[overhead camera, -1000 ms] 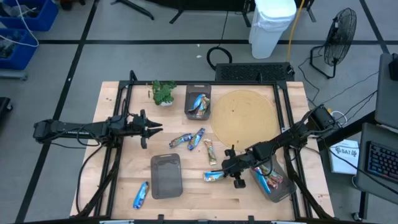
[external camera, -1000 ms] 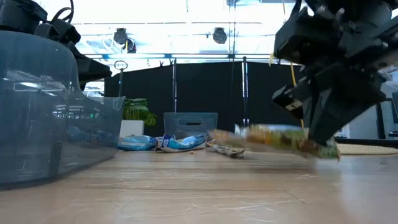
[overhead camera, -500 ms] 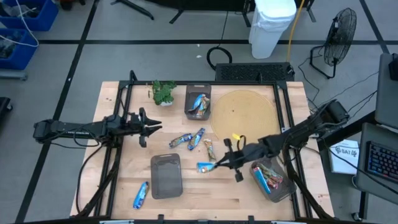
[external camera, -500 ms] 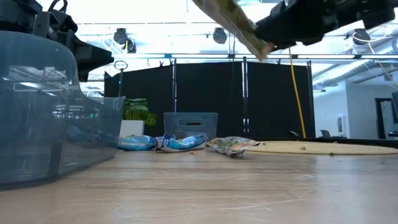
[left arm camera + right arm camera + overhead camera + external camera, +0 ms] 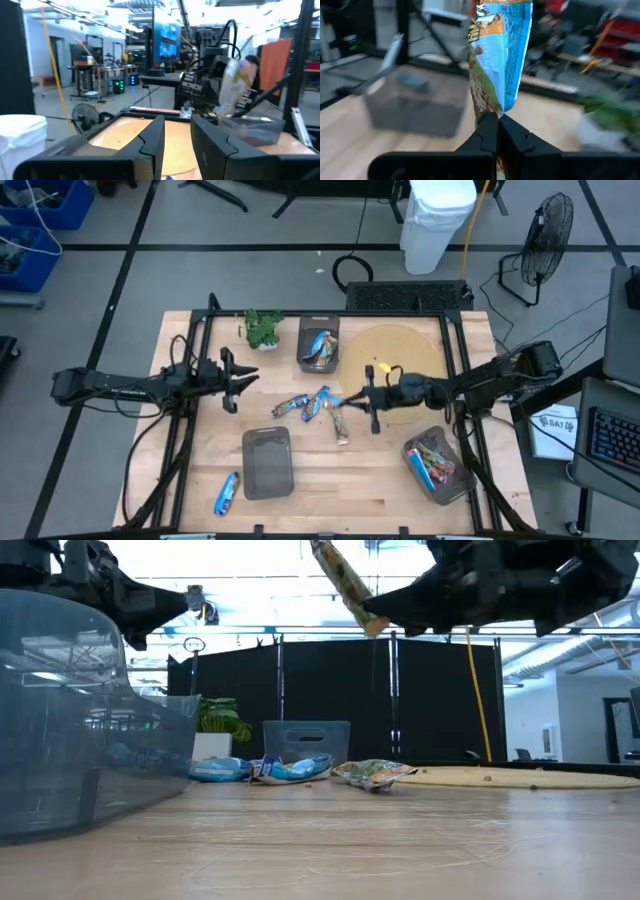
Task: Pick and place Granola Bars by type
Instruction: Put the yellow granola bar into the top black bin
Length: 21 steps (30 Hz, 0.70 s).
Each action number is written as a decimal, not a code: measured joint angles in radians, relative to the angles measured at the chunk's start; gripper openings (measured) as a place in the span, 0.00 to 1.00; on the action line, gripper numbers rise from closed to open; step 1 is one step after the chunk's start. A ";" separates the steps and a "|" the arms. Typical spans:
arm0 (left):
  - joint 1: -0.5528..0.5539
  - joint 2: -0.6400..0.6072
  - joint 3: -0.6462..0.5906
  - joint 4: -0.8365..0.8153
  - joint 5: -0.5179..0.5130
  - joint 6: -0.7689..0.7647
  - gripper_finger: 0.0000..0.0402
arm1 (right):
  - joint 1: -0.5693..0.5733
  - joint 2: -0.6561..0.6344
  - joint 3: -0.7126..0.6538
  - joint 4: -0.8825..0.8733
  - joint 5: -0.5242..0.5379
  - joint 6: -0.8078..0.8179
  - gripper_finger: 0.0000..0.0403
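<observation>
Wooden table [image 5: 400,490]; blue bar [image 5: 501,55], lettering unreadable.

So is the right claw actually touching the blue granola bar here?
Touching. The right wrist view shows the right claw shut on the blue granola bar's lower end, fingertips pinching the wrapper with no gap.

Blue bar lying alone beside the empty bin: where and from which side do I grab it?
Pinch the blue bar across its narrow middle, coming straight down. It lies flat on the table, slanted, so turn the jaws square to its long axis. One end sits close to the empty bin, so avoid that end.
</observation>
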 joint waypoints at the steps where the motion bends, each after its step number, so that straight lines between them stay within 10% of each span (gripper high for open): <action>1: 0.000 0.020 0.000 0.028 -0.012 0.002 0.25 | -0.018 -0.001 0.000 0.014 0.008 -0.005 0.00; 13: 0.000 0.380 0.204 0.128 -0.076 -0.038 0.58 | -0.136 0.084 0.000 0.181 0.031 -0.001 0.00; 21: 0.000 0.660 0.419 0.134 -0.035 -0.017 0.73 | -0.142 0.149 0.000 0.287 0.228 -0.054 0.00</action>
